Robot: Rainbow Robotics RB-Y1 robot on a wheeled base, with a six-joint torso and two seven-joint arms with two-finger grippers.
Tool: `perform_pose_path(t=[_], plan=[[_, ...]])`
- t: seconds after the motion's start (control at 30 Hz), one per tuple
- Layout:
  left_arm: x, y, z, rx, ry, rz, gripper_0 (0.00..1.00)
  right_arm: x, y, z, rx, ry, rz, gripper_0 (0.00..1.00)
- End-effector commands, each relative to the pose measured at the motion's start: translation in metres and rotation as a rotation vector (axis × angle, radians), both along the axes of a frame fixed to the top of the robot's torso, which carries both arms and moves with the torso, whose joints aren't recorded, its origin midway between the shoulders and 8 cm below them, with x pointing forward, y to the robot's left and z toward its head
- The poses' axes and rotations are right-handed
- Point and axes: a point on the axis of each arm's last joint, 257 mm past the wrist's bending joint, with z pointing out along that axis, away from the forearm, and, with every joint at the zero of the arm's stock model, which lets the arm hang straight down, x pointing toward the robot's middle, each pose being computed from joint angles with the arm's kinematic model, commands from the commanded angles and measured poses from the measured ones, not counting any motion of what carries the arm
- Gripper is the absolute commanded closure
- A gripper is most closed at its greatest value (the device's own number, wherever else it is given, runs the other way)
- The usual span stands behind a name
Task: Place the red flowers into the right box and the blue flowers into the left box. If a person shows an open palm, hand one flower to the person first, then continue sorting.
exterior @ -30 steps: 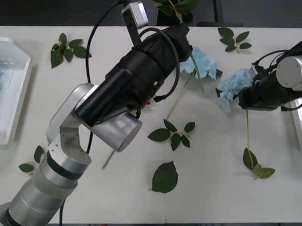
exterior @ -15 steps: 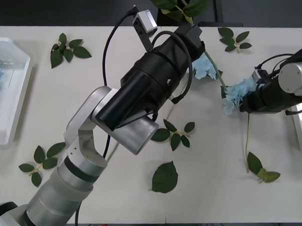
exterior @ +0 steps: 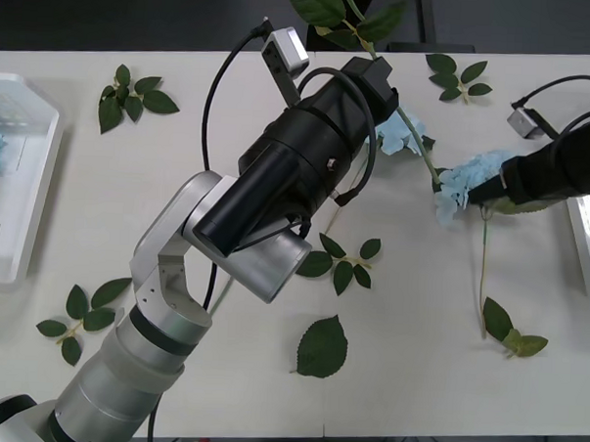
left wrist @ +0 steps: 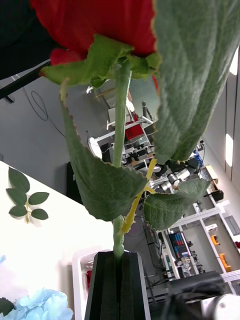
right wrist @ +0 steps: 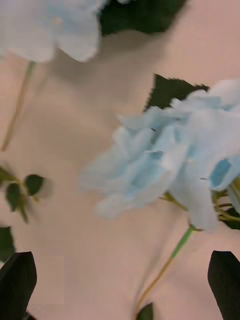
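Since the earlier frames my left arm has barely moved and my right arm has risen. From the front I see the left gripper (exterior: 378, 80) over the table's (exterior: 179, 177) far side, a blue flower (exterior: 463, 181) lying by the right arm, and the left box (exterior: 19, 258). At the right wrist, the right gripper (right wrist: 120, 285) is spread above that flower (right wrist: 165, 160). At the left wrist, the fingers (left wrist: 107, 285) pinch a red flower's (left wrist: 100, 25) stem, upright.
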Motion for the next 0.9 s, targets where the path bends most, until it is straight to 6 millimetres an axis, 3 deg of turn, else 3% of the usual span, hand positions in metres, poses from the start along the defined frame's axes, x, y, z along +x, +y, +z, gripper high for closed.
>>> perform_pose_path(t=[0.03,0.5,0.7,0.9], plan=[[-0.014,-0.021,0.035,-0.028,-0.068,-0.039,1.0,-0.012,-0.01,0.036,0.07,-0.026,0.054,0.0],[-0.011,-0.016,0.034,0.026,-0.109,-0.003,1.0,-0.035,0.073,0.115,0.286,0.02,0.245,0.0],[-0.01,-0.016,0.035,0.031,-0.112,0.0,1.0,-0.048,0.109,0.137,0.381,0.067,0.305,0.0],[-0.01,-0.016,0.035,0.031,-0.112,0.0,1.0,-0.069,0.141,0.146,0.44,0.15,0.378,0.0]])
